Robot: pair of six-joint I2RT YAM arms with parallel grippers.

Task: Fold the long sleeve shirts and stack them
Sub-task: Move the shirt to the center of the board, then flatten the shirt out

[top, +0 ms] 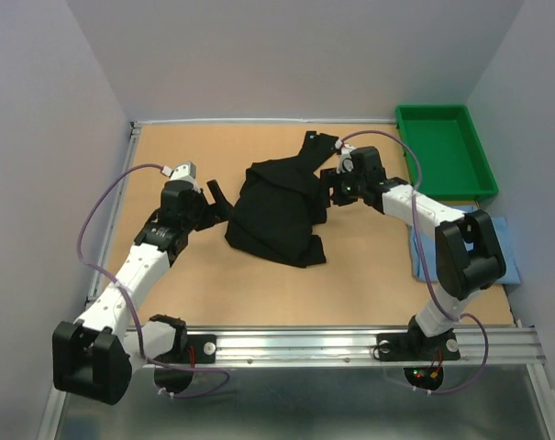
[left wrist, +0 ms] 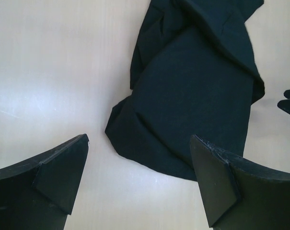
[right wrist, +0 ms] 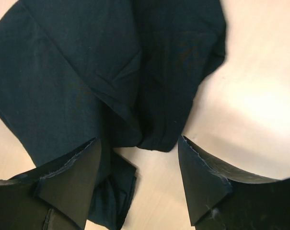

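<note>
Operator: Placement of the black shirt point(top: 277, 211) is asked for first.

Observer: It is seen bunched and unfolded in the middle of the tabletop point(top: 194, 302). Its long axis is laid far to near, with the far end leaning a little to the right. The light blue shirt point(top: 508, 246) is glimpsed at the right edge, largely hidden by the right arm. A green tray point(top: 442, 110) is set at the far right.

Operator: And how are the tools found?

Observer: The left tool point(left wrist: 139, 141) is spread wide with nothing held. It is kept just left of the black shirt, with a fingertip reaching the cloth's edge. The right tool point(right wrist: 137, 141) is also parted. It is hung over the shirt's right edge, with a fold of cloth below the gap but nothing pinched.

Operator: Which arm is judged nearer?

Observer: The right one, since cloth is already found under it. From the left tool the shirt is lying ahead and to the right, so a short reach would be needed. A grasp and lift by the right tool is probably called for next.
</note>
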